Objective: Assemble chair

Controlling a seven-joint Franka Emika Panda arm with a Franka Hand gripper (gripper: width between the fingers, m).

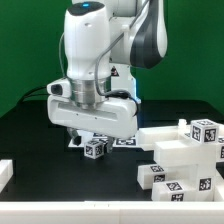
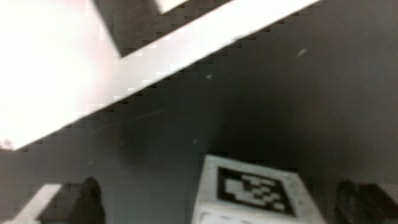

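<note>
A small white cube with a black-and-white tag point(image 1: 95, 149) lies on the black table just under my gripper point(image 1: 94, 136). In the wrist view the same tagged cube point(image 2: 249, 190) sits between my two dark fingertips point(image 2: 71, 204), with a gap on each side. The gripper point(image 2: 217, 204) is open and touches nothing. Other white chair parts point(image 1: 178, 152), slabs and tagged blocks, are piled at the exterior view's right, and a tagged cube sits on top of them.
The marker board point(image 1: 127, 142) lies on the table behind the cube, mostly hidden by the arm. A white piece point(image 1: 5, 172) sits at the exterior view's left edge. A broad white surface point(image 2: 107, 60) crosses the wrist view. A green wall stands behind.
</note>
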